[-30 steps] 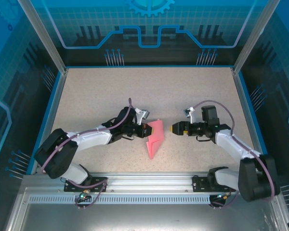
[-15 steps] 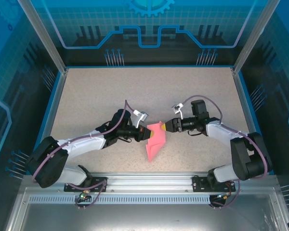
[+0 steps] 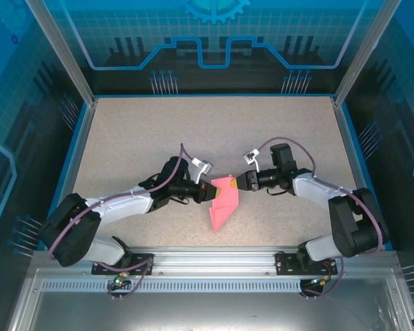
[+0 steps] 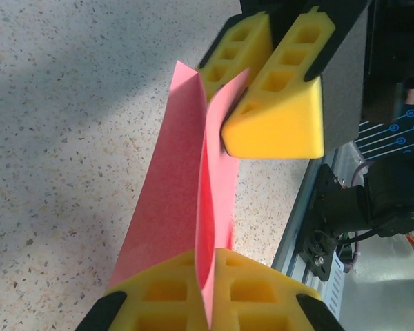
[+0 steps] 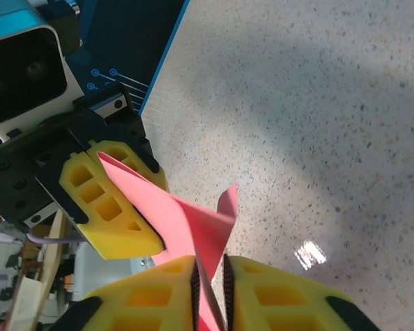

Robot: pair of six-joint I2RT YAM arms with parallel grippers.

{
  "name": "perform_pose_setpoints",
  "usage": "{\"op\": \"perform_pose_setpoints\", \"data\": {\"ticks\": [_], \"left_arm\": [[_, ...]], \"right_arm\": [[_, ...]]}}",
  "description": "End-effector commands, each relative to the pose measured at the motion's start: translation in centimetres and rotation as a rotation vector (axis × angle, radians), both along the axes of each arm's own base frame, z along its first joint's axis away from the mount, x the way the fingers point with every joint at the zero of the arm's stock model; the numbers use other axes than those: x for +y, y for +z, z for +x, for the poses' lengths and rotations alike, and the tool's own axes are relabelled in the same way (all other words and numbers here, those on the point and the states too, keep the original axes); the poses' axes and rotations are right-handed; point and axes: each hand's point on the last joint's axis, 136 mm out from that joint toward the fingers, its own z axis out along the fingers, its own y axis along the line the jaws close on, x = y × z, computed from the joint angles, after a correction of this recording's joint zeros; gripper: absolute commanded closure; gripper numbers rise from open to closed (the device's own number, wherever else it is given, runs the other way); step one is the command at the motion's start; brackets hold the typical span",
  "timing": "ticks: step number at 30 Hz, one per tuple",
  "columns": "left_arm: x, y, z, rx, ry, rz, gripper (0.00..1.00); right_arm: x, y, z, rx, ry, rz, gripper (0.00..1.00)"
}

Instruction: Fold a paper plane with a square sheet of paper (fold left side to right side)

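left wrist: right gripper point(image 4: 219, 100) (pinching) overlaps paper plane point(image 4: 167, 207), rail point(image 4: 309, 207) behind.

Robotics lab test cell. Shown by aluminium frame posts point(image 3: 61, 52) at 10 and 2 o'clock, blue circuit-print wall panels point(image 3: 207, 34) at 12, a speckled worktable point(image 3: 207, 131) at centre, and a slotted mounting rail point(image 3: 214, 256) at 6 carrying two bolted, cabled robot arms point(image 3: 124, 202).

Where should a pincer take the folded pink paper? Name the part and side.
Take the pink paper by its raised edge, level from either end: its folded layers stand upright, as the left pincer and right pincer pinch it.
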Motion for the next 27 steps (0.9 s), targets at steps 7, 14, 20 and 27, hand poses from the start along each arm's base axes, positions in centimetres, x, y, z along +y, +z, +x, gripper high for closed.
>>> {"op": "perform_pose_setpoints", "data": {"ticks": [7,14,20,27], "left_arm": [[0.5,-1.6,1.1,0.020,0.026,0.092,0.61],[2.6,-0.6,1.1,-0.047,0.108,0.204,0.33],[0.8,-0.2,-2.5,-0.100,0.037,0.353,0.33],[-1.9,-2.8,-4.7,-0.086,0.040,0.549,0.33]], "right_arm": [[-0.8,-1.5,0.0,0.063,-0.043,-0.109,0.97],[-1.3,-3.2,1.9,0.195,-0.139,-0.153,1.00],[-1.2,-4.7,3.0,0.318,-0.150,-0.215,1.00],[-1.0,-6.0,4.1,0.405,-0.181,-0.244,1.00]]}}
